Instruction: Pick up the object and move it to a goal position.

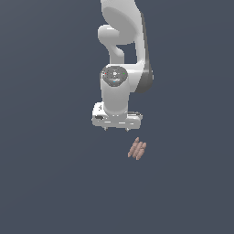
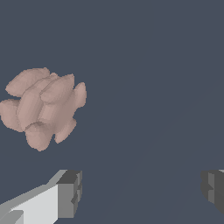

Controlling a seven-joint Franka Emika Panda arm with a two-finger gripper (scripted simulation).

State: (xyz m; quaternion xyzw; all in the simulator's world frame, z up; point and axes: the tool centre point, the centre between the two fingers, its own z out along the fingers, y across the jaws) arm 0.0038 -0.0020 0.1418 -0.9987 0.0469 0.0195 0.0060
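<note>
Object [image 1: 137,149] lobed in wrist view [image 2: 43,106], outside the spread, empty claw [image 2: 140,192], below-right in exterior [image 1: 117,128].

No text, label, brand, number or sign can be read in either view. The arm [image 1: 119,55] carries only small coloured dots on a round joint cap, too small to read as any mark. The object [image 2: 43,106] and the gripper [image 2: 141,192] have plain surfaces with no writing, and the dark ground [image 1: 45,183] bears no markings.
</note>
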